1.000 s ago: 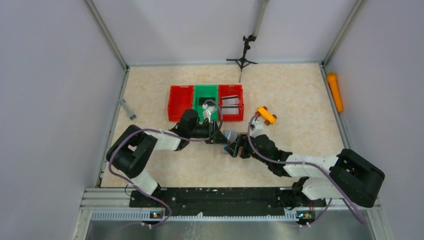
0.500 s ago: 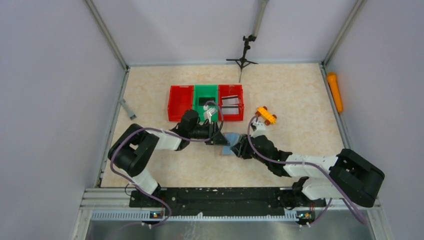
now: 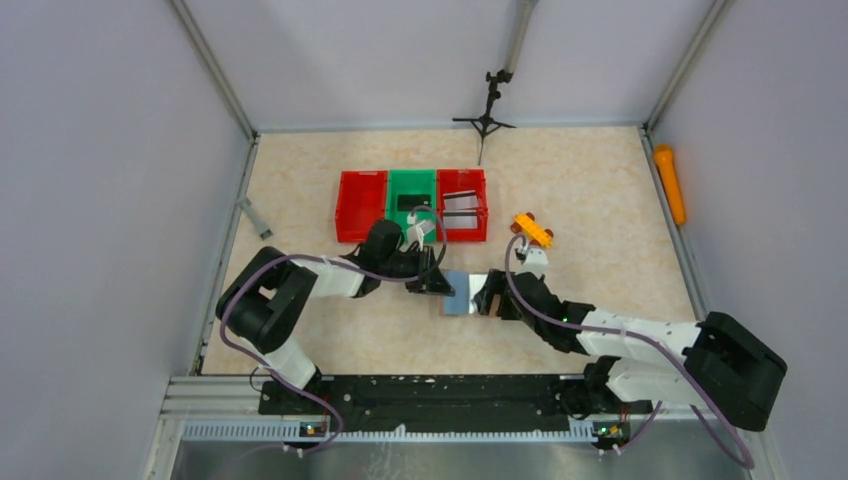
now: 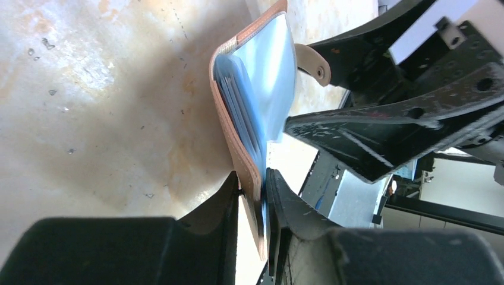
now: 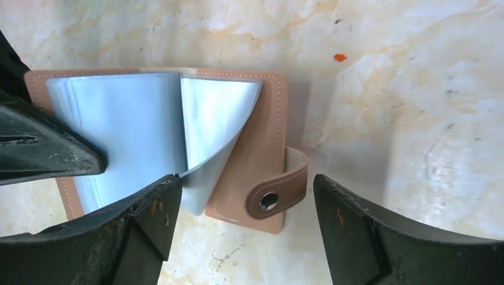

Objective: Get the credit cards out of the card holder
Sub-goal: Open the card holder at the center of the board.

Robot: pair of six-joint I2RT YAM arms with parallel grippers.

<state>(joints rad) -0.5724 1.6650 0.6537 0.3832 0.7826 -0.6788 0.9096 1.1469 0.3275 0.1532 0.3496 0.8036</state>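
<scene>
L end effector (image 4: 254, 181) pinches holder (image 4: 235, 127) edge, anchoring it on table (image 4: 89, 119). R end effector (image 5: 245, 184) is spread wide, one finger against a curled sleeve (image 5: 214, 119), prob. hunting cards, unseen inside.

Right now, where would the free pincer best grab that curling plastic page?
Likely the plastic page by its loose outer edge, coming from the snap tab side: it curls up off the card holder, whose other cover the left pincer pins.

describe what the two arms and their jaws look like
Both the left arm and right arm have bulky black joints, white links and a looping purple cable. Their jaws are matte black, wedge-shaped and scuffed, the right ones flecked orange.
</scene>
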